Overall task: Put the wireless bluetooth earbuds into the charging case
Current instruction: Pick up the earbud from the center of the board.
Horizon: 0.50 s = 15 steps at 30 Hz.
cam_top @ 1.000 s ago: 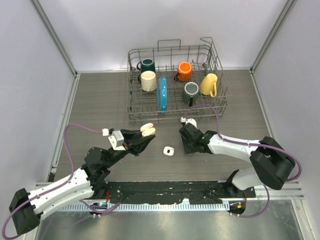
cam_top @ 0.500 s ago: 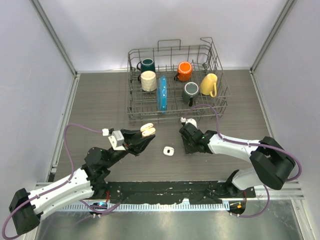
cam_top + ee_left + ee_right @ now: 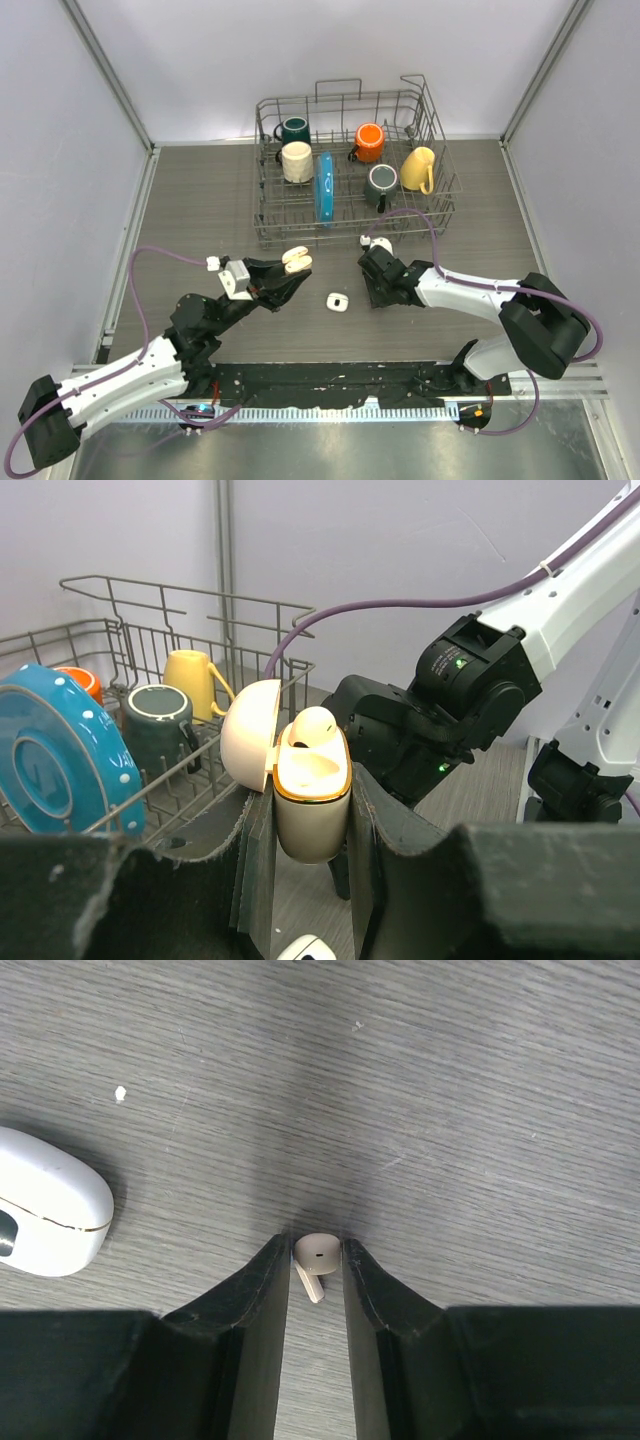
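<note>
One earbud (image 3: 318, 1252), pinched between right tool (image 3: 316, 1248) fingertips

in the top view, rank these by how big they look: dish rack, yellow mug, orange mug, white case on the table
1. dish rack
2. yellow mug and orange mug: they look about alike, so not ranked apart
3. white case, clearly smallest
</note>
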Each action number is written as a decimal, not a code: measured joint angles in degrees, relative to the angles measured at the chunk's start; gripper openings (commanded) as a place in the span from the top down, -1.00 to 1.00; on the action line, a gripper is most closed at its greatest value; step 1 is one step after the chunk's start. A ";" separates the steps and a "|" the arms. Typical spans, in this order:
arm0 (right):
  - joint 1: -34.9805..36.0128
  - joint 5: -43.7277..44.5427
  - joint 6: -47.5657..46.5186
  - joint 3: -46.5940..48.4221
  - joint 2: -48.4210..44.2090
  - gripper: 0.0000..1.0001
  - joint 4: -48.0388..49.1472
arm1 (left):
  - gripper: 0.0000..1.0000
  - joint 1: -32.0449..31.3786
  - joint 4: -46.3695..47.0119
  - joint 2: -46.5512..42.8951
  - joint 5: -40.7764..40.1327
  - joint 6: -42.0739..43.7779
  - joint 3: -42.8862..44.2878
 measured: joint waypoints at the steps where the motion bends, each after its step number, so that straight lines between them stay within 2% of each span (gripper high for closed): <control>1: 0.00 0.00 -0.02 0.07 0.13 0.37 0.00 | 1.00 0.00 0.00 0.15 0.02 0.00 0.00; 12: 0.00 0.13 0.04 0.22 0.24 0.48 -0.02 | 1.00 0.00 0.04 0.76 0.02 -0.04 0.00; 15: 0.00 0.17 0.02 0.24 0.24 0.16 -0.04 | 1.00 0.00 0.04 0.76 0.02 -0.04 0.00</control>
